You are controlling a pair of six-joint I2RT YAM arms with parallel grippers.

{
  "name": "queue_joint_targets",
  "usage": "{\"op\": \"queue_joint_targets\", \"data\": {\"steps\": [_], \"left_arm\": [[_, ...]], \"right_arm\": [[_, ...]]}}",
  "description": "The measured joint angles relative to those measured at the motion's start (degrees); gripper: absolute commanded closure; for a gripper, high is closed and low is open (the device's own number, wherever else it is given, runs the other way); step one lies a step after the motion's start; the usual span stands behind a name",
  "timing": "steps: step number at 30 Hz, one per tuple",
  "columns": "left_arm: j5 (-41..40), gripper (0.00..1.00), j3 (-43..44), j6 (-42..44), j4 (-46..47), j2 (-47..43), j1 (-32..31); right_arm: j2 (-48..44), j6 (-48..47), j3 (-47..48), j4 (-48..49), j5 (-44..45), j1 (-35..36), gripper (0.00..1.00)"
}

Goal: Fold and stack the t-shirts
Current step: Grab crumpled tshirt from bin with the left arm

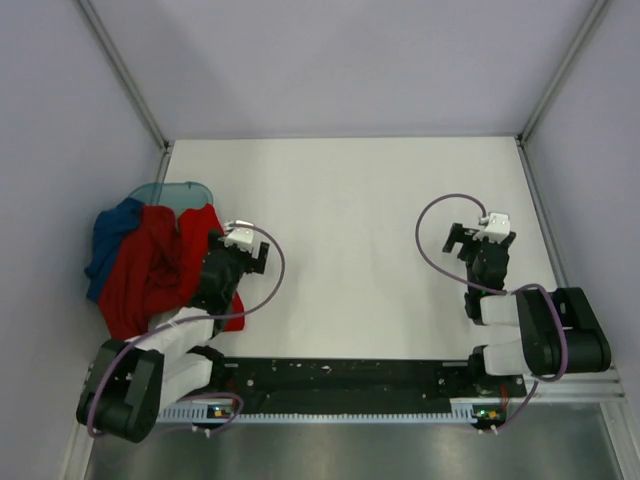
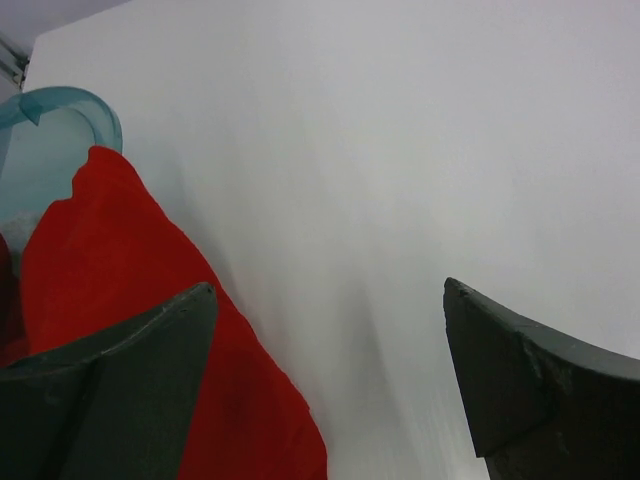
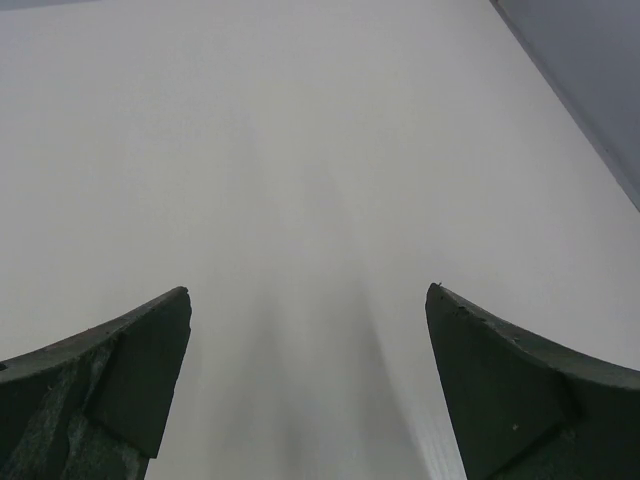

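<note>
A bright red t-shirt (image 1: pixel 150 270) lies crumpled at the table's left edge, spilling out of a translucent teal basket (image 1: pixel 170 193). A blue t-shirt (image 1: pixel 108 238) is bunched behind it to the left. No grey-white shirt shows. My left gripper (image 1: pixel 238 247) is open and empty, at the red shirt's right edge; in the left wrist view (image 2: pixel 330 300) the red cloth (image 2: pixel 110 260) lies under the left finger. My right gripper (image 1: pixel 478 240) is open and empty over bare table at the right; in the right wrist view (image 3: pixel 308 295) only the table and grey wall show.
The white table (image 1: pixel 360 250) is walled on the left, back and right. A black rail (image 1: pixel 340 375) with the arm bases runs along the near edge. The teal basket's rim (image 2: pixel 70 105) shows at the left of the left wrist view.
</note>
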Motion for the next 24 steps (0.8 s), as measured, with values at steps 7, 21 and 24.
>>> {"op": "queue_joint_targets", "data": {"steps": [7,21,24], "left_arm": [[5.8,0.07,21.1,5.2,-27.4,-2.4,0.5],[4.0,0.28,64.1,16.2,-68.6,15.8,36.0],[5.3,0.32,65.5,17.1,-72.0,19.7,43.4]], "right_arm": [[0.0,0.0,0.0,0.0,0.0,0.0,0.01],[-18.5,3.8,20.2,-27.3,-18.3,0.1,0.11],[-19.2,5.4,27.4,-32.4,-25.3,1.7,0.12]]}}
